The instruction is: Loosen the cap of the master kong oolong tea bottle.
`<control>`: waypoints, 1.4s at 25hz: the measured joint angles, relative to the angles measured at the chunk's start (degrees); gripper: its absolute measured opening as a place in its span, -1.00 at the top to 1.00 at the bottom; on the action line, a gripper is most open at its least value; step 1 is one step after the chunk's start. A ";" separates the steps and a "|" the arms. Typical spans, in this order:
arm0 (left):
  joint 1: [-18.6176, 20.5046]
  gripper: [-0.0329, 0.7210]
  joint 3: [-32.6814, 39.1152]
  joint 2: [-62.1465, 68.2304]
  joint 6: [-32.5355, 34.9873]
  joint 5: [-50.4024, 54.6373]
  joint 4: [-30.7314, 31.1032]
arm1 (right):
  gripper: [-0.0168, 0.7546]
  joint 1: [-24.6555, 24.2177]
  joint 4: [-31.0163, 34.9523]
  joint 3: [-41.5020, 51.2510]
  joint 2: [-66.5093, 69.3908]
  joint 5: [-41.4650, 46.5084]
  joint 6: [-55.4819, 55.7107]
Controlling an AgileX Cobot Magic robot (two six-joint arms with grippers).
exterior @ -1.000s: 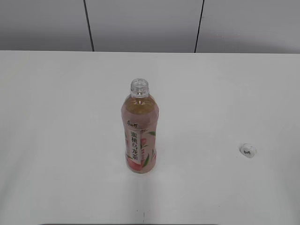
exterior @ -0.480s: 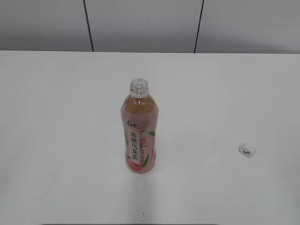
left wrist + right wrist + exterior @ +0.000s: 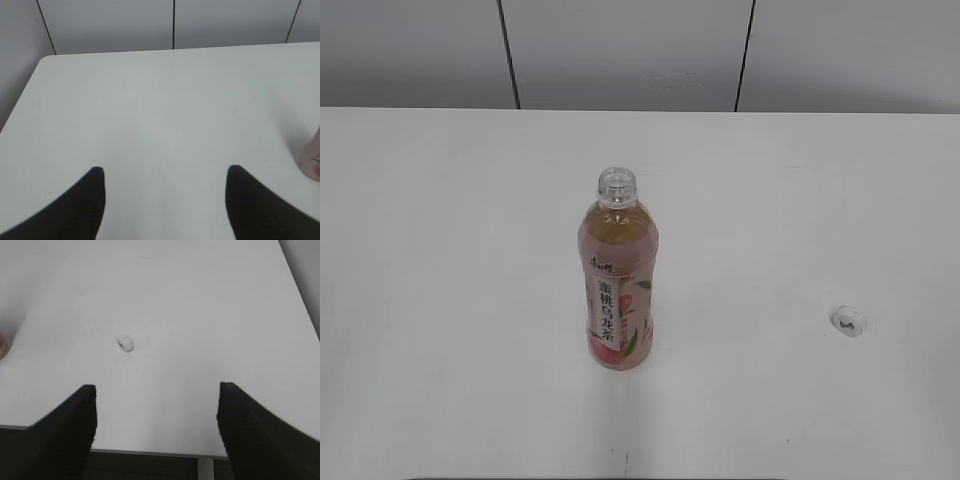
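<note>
The master kong oolong tea bottle [image 3: 618, 280] stands upright mid-table, its clear neck bare at the top. A sliver of its pink base [image 3: 312, 159] shows at the right edge of the left wrist view. The white cap [image 3: 848, 321] lies on the table well to the bottle's right, and it shows as a small white ring [image 3: 125, 343] in the right wrist view. My left gripper [image 3: 165, 177] is open over bare table, left of the bottle. Near the table's front edge my right gripper [image 3: 156, 394] is open, short of the cap. Neither arm appears in the exterior view.
The white table [image 3: 440, 250] ends at a grey panelled wall [image 3: 620, 50] behind. Its left rounded corner [image 3: 42, 59] shows in the left wrist view. The front edge [image 3: 150, 452] and right edge show in the right wrist view.
</note>
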 joint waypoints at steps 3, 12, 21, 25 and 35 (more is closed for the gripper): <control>0.00 -0.31 0.00 0.00 0.00 0.00 0.00 | -0.51 -1.26 0.00 0.00 0.00 0.00 0.00; 0.00 -0.30 0.00 0.00 0.00 0.00 -0.11 | -0.51 -4.05 0.00 0.00 0.00 0.00 0.00; 0.00 -0.28 0.00 0.00 0.00 0.00 -2.87 | -0.51 -4.05 0.00 0.00 0.00 0.00 0.00; 0.00 -0.26 0.00 0.00 0.41 0.00 -4.20 | -0.51 -4.05 0.00 0.00 0.00 0.00 0.00; 0.00 -0.21 0.00 0.00 1.12 0.00 -5.44 | -0.51 -4.05 0.00 0.00 0.00 0.00 0.00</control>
